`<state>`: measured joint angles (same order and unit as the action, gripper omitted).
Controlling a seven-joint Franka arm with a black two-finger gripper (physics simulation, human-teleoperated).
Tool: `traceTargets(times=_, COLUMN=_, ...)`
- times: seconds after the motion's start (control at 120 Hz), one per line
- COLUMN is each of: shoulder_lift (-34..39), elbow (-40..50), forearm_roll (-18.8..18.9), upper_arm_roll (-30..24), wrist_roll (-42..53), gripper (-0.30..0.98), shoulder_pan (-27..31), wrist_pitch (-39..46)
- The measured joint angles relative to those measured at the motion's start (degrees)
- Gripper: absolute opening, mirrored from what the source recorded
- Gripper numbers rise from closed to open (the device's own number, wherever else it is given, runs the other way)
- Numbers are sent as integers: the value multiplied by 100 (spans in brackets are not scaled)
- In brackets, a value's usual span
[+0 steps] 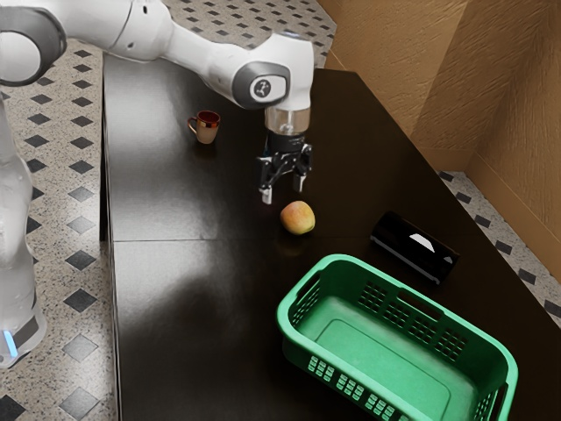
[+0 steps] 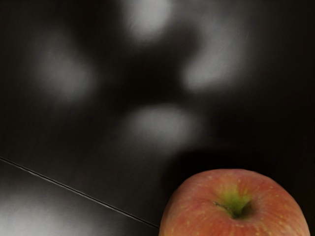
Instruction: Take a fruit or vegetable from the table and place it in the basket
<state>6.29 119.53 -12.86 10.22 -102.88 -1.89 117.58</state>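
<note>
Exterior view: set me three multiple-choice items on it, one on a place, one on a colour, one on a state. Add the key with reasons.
1. What colour is the slotted, oblong basket?
A) blue
B) green
C) white

2. Where is the round red-and-yellow apple?
A) on the glossy dark table
B) in the basket
C) on the tiled floor

3. What state is the black two-finger gripper in?
A) shut on the apple
B) shut on a mug
C) open and empty

Key:
1 B: its rim and walls are green.
2 A: it rests on the tabletop, outside the basket.
3 C: its fingers stand apart with nothing between them.
</note>
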Motion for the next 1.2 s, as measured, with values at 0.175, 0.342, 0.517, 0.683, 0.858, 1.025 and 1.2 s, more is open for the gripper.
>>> traceTargets(times=0.175, shoulder_lift=-151, elbow=-109, forearm_roll=42, upper_arm_roll=3, wrist_roll=-90, gripper=69, shoulder_pan=-23, wrist_pitch=35)
traceTargets(times=0.342, shoulder_lift=-284, elbow=-175, forearm_roll=47, upper_arm_roll=-6, wrist_roll=-156, gripper=69, shoulder_pan=-84, wrist_pitch=140)
traceTargets(times=0.517, shoulder_lift=-427, elbow=-318, forearm_roll=44, upper_arm_roll=-11, wrist_roll=-212, gripper=69, shoulder_pan=-211, wrist_pitch=260)
traceTargets(times=0.683, shoulder_lift=-475, elbow=-325, forearm_roll=-9, upper_arm_roll=-17, wrist_roll=-258, gripper=69, shoulder_pan=-293, wrist_pitch=325)
traceTargets(times=0.858, shoulder_lift=-446, elbow=-258, forearm_roll=-130, upper_arm_roll=-2, wrist_roll=-292, gripper=69, shoulder_pan=-290, wrist_pitch=371)
traceTargets(times=1.025, shoulder_lift=-417, elbow=-190, forearm_roll=-162, upper_arm_roll=30, wrist_roll=-314, gripper=69, shoulder_pan=-185, wrist_pitch=389)
traceTargets(times=1.2, shoulder_lift=-454, elbow=-194, forearm_roll=-166, upper_arm_roll=33, wrist_roll=-331, gripper=69, shoulder_pan=-63, wrist_pitch=405)
